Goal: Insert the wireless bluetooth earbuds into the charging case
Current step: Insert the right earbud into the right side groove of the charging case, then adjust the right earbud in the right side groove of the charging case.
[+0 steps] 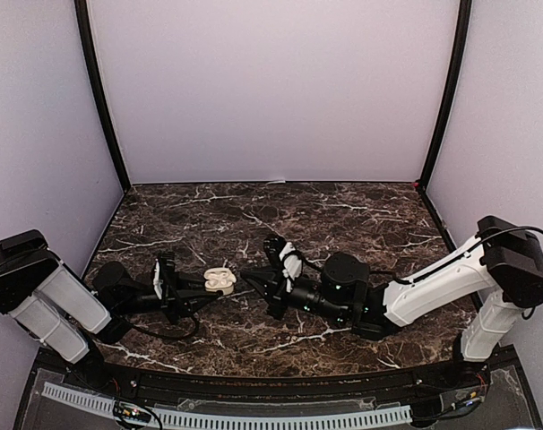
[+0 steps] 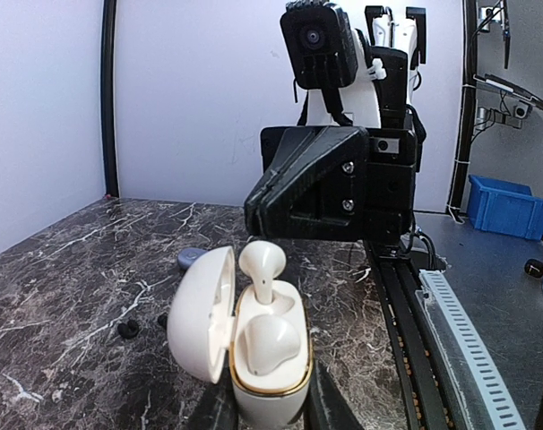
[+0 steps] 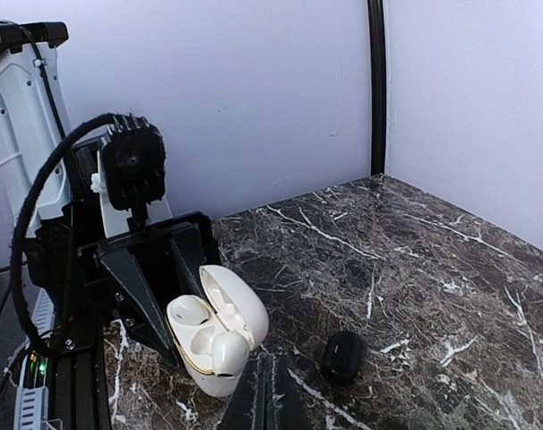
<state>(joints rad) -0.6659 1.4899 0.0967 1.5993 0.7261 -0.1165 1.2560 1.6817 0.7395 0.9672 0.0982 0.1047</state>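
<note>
The white charging case (image 2: 270,394) stands upright with its lid (image 2: 200,313) swung open, and my left gripper (image 2: 270,414) is shut on its base. One white earbud (image 2: 270,345) lies seated in the case. A second white earbud (image 2: 262,269) stands with its stem in the other slot and its head sticking out. My right gripper (image 3: 270,394) is shut and holds nothing, its tips just in front of that raised earbud (image 3: 228,352). From above, the case (image 1: 219,280) sits between the left gripper (image 1: 200,287) and the right gripper (image 1: 246,278).
A small black oval object (image 3: 343,356) lies on the marble table (image 3: 415,269) behind and to the left of my right gripper. A bluish round object (image 2: 191,258) and a small dark bit (image 2: 126,329) lie behind and right of the case. A blue bin (image 2: 512,206) sits off the table.
</note>
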